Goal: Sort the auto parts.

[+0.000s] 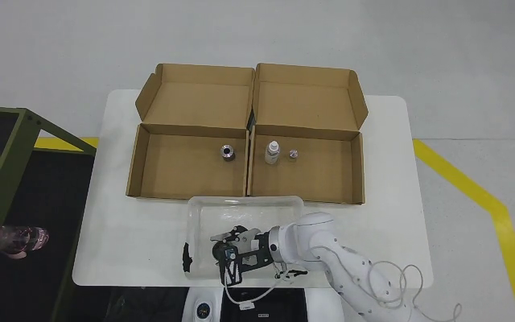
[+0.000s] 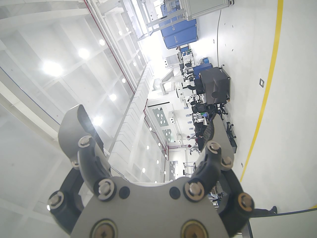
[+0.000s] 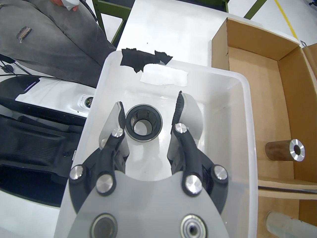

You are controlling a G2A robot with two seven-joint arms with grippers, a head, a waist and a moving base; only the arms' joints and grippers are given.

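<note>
A black ring-shaped bearing (image 3: 143, 125) lies on the floor of the white bin (image 3: 244, 105) at the table's front edge. My right gripper (image 3: 149, 112) is open over the bin, with the bearing below its fingers. From above, that gripper (image 1: 229, 253) sits at the bin's front left. A metal cylinder (image 1: 226, 150) lies in the left cardboard box (image 1: 161, 165). A white bottle (image 1: 273, 152) and a small metal part (image 1: 294, 153) are in the right box (image 1: 330, 173). My left gripper (image 2: 146, 120) is open, empty, and aimed up at the room.
Both boxes stand side by side behind the bin (image 1: 245, 200), lids folded back. Black tape (image 3: 143, 59) is stuck on the bin's rim. A green-framed cart (image 1: 32, 137) with a pink bottle (image 1: 16, 239) stands left of the table.
</note>
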